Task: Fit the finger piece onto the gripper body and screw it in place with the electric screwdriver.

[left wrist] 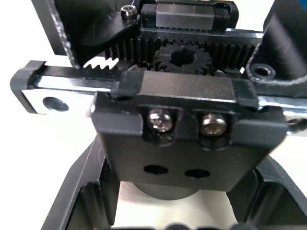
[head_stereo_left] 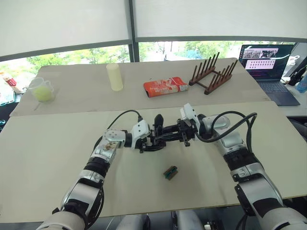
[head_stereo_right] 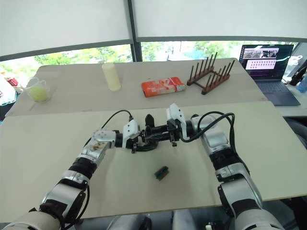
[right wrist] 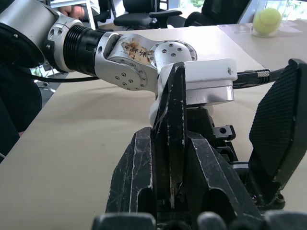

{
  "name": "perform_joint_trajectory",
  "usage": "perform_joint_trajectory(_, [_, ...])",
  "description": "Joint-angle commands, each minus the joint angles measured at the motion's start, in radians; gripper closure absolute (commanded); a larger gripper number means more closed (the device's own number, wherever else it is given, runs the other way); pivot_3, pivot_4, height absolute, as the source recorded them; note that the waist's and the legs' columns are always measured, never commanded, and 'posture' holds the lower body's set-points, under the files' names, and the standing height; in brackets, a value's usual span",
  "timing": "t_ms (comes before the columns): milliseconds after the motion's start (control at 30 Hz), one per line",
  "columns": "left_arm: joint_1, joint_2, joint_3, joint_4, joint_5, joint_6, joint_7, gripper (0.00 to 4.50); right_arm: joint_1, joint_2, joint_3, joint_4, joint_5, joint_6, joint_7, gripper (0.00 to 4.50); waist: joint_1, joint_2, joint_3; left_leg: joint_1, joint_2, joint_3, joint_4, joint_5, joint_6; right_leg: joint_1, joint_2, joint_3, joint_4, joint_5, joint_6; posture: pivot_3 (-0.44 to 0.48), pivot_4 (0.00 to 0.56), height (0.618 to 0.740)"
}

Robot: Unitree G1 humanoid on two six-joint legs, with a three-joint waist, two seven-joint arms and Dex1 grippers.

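Observation:
Both grippers meet above the middle of the near table. My left gripper (head_stereo_left: 149,143) is shut on the gripper body (left wrist: 187,139), a black mechanism with a toothed rack, a gear and two screw heads; its fingers (left wrist: 81,201) flank the rounded base. One black finger of the body (head_stereo_left: 158,120) points upward. Facing it from the right, my right gripper (head_stereo_left: 183,133) is shut on the finger piece (right wrist: 173,129), a black tapered wedge held upright right against the body. The electric screwdriver is out of view.
A small green-brown block (head_stereo_left: 170,172) lies on the table in front of the grippers. On the far table are a red packet (head_stereo_left: 165,86), a wooden rack (head_stereo_left: 211,72), a pale yellow cylinder (head_stereo_left: 114,76), a measuring cup (head_stereo_left: 42,89) and a laptop (head_stereo_left: 268,62).

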Motion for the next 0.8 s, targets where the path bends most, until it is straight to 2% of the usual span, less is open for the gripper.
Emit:
perform_joint_trajectory(33, [-0.028,0.008,0.028,-0.054,-0.029,-0.016,-0.005,2.15,0.093,-0.049,0.138,0.071,-0.135,0.134,0.041,4.12,0.0,0.0,-0.001,0.0,0.0,0.0,0.0,0.0,0.0,0.0,0.0,0.0,0.0,0.0,0.0,0.0,0.15,0.74])
perform_joint_trajectory(267, [-0.026,0.008,0.03,-0.062,-0.033,-0.011,0.001,2.15,0.131,-0.008,0.071,0.088,-0.15,0.034,-0.112,4.12,-0.001,0.001,-0.003,0.001,0.0,0.0,-0.001,0.0,0.0,0.001,0.0,0.0,0.0,0.0,0.0,0.0,0.15,0.74])
perform_joint_trajectory(567, [-0.022,0.019,0.032,-0.069,-0.034,-0.005,-0.001,2.15,0.065,-0.045,0.172,0.136,-0.172,0.088,0.066,4.12,-0.001,0.001,-0.004,0.004,0.0,0.001,-0.002,0.0,0.0,0.002,0.0,0.001,0.0,0.0,0.0,0.0,0.15,0.74])
perform_joint_trajectory(800, [-0.02,0.022,0.034,-0.073,-0.034,-0.004,0.003,2.15,0.05,-0.041,0.184,0.146,-0.171,0.085,0.061,4.12,-0.001,0.001,-0.004,0.004,0.0,0.001,-0.002,-0.001,0.0,0.002,0.0,0.001,0.0,0.0,0.0,0.0,0.15,0.74])
